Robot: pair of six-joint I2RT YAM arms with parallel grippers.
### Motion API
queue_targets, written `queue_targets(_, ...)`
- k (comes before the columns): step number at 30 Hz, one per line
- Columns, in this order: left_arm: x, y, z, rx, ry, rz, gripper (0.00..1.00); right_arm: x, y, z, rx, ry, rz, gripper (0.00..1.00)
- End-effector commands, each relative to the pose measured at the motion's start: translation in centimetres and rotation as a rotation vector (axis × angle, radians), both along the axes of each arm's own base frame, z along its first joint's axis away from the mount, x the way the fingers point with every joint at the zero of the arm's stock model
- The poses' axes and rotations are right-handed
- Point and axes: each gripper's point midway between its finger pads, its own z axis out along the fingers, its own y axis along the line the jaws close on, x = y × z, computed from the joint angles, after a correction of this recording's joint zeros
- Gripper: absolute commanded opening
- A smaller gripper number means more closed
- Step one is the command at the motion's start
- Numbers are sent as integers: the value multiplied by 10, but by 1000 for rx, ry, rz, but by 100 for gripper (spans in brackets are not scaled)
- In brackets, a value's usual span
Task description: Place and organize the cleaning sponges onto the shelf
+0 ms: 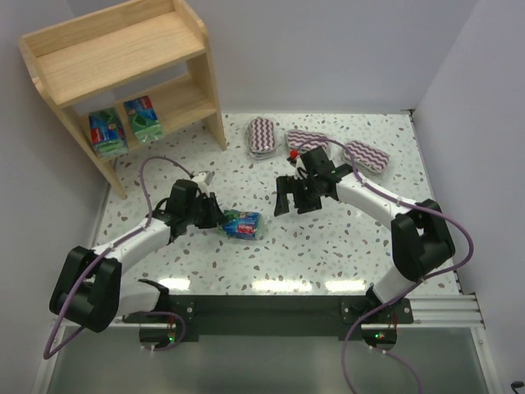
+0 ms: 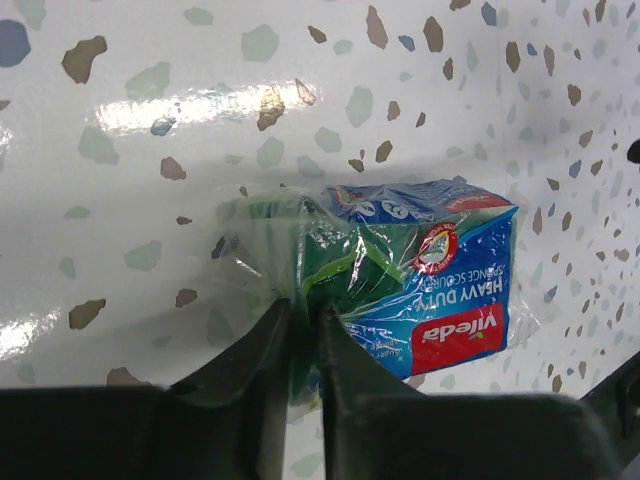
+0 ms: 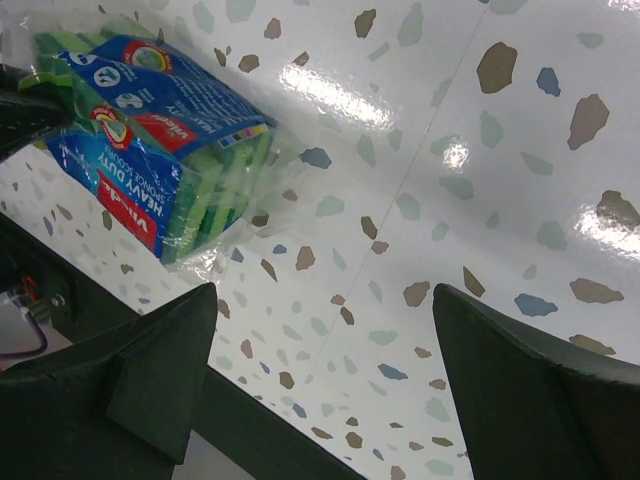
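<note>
Top view: base rail [image 1: 271,316] nearest. Left gripper [image 1: 215,215] meets the green-blue pack [image 1: 243,224] on the table [image 1: 328,246]. Two shelved packs [image 1: 105,131] sit on the shelf [image 1: 123,49]. Three zigzag packs [image 1: 308,139] lie on the table to its right.
Left wrist view: left gripper [image 2: 303,315] pinched narrow on the green-blue pack [image 2: 420,290] wrap.
Right wrist view: right gripper [image 3: 322,300] spread wide, holding nothing, with the green-blue pack [image 3: 150,150] at upper left.
</note>
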Motion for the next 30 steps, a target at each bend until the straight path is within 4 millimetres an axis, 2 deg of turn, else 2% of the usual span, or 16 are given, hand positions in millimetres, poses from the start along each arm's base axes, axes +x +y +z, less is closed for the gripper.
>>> queue_targets(1,-2,-6,-8,-26,-11,-47,12,0,1,12,29,-38,14,92)
queue_targets(2,-2,-8,-6,-37,-13,-54,4,-1,1,12,29,-37,12,92)
queue_targets(3,-1,-10,-2,-45,-13,-56,0,-2,0,14,29,-41,11,92)
queue_targets(5,-2,-12,4,-62,-11,-52,0,-2,0,17,28,-47,11,92)
queue_targets(8,2,-11,24,-100,-35,11,0,-2,0,23,38,-56,8,92)
queue_targets(10,8,-10,52,-162,-86,90,0,-2,0,27,45,-62,5,92)
queue_targets(11,14,-5,72,-189,-150,143,0,-2,1,29,49,-66,3,92)
queue_targets(13,21,1,96,-267,-178,270,0,-2,1,30,53,-66,3,92)
queue_targets(14,28,13,106,-278,-206,377,0,-2,1,31,55,-68,2,92)
queue_targets(15,28,20,123,-326,-236,446,0,-2,0,32,55,-68,-1,92)
queue_targets(17,36,32,145,-431,-277,589,0,-3,0,35,57,-76,1,92)
queue_targets(18,37,37,164,-488,-324,626,0,-3,0,34,55,-74,2,92)
queue_targets(23,56,69,225,-765,-438,903,0,-4,-2,38,57,-80,-1,92)
queue_targets(25,64,82,238,-818,-452,1006,0,-5,-3,38,54,-83,0,92)
queue_targets(26,71,94,244,-807,-466,1098,0,-5,-3,39,54,-84,0,92)
queue_targets(30,95,115,265,-802,-478,1297,0,-8,-4,40,49,-85,7,92)
